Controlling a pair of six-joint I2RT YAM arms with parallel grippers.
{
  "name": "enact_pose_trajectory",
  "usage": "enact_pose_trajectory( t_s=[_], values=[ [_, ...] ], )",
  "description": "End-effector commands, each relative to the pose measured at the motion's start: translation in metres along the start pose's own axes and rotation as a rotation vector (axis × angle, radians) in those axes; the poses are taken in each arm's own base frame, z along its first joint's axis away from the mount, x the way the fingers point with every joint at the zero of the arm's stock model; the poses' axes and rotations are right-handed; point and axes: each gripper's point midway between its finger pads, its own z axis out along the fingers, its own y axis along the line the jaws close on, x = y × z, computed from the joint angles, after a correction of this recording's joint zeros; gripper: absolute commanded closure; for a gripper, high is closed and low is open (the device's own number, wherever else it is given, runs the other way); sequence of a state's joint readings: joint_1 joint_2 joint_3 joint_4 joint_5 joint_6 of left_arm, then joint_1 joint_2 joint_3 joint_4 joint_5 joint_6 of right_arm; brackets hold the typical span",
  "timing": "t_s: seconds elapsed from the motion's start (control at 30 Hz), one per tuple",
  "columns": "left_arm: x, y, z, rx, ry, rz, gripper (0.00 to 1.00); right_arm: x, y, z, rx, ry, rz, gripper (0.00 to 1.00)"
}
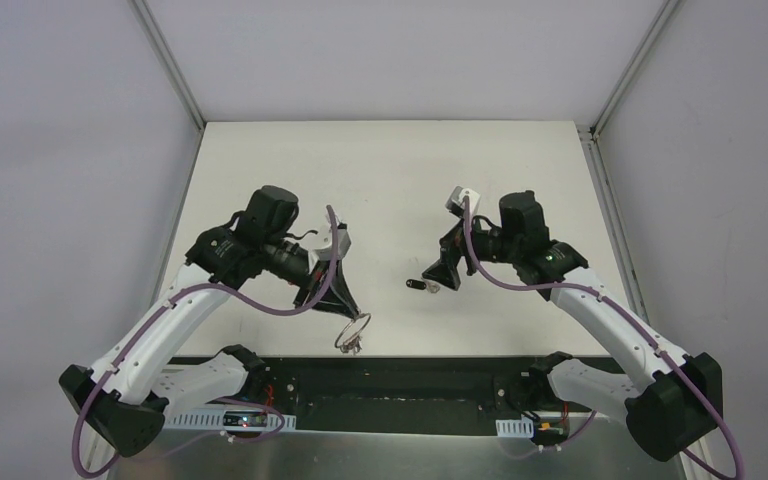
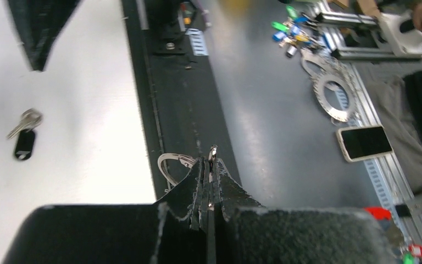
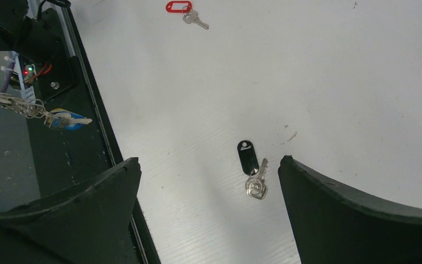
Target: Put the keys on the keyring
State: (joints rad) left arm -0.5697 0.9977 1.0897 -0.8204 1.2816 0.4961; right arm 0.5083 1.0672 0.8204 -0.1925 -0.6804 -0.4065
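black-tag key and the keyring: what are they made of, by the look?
Black-tag key: bright silver metal that glints, likely steel or plated brass. Its tag: smooth, glossy black, apparently plastic, with a soft highlight. Keyring: thin, shiny, silvery metal wire; the alloy cannot be told.

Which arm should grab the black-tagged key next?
Right. The right gripper is open and hangs well above the level of the black-tagged key. The left gripper is shut on the keyring, so it isn't free.
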Motion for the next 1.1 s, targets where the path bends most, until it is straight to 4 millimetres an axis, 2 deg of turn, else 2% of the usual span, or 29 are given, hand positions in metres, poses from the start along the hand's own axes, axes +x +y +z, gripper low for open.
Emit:
enact_pose_trajectory(
  t_s=[0.0, 0.13, 0.23, 0.37, 0.57, 0.83, 0.93, 1.07],
  values=[
    [-0.024, 0.034, -0.003, -0.16, -0.045, -0.051, 1.0, 0.013, -0.016, 0.001, 0.072, 0.06, -0.057, 0.0],
    [-0.025, 0.053, -0.008, -0.259, -0.054, -0.096, 1.0, 0.043, -0.03, 0.017, 0.127, 0.212, -0.037, 0.0],
    [-0.023, 0.066, -0.014, -0.339, -0.057, -0.127, 1.0, 0.074, -0.038, 0.036, 0.163, 0.356, -0.049, 0.0],
    [-0.018, 0.074, -0.021, -0.406, -0.051, -0.141, 1.0, 0.095, -0.045, 0.056, 0.172, 0.453, -0.045, 0.05],
    [-0.009, 0.069, -0.022, -0.405, -0.029, -0.132, 1.0, 0.112, -0.054, 0.067, 0.182, 0.557, -0.039, 0.2],
    [-0.002, 0.065, -0.023, -0.398, -0.015, -0.122, 1.0, 0.12, -0.056, 0.061, 0.168, 0.604, -0.082, 0.31],
    [-0.002, 0.064, -0.023, -0.399, -0.015, -0.118, 1.0, 0.127, -0.05, 0.06, 0.117, 0.625, -0.093, 0.32],
    [-0.003, 0.064, -0.022, -0.395, -0.016, -0.116, 1.0, 0.135, -0.051, 0.06, 0.091, 0.653, -0.109, 0.33]
  ],
)
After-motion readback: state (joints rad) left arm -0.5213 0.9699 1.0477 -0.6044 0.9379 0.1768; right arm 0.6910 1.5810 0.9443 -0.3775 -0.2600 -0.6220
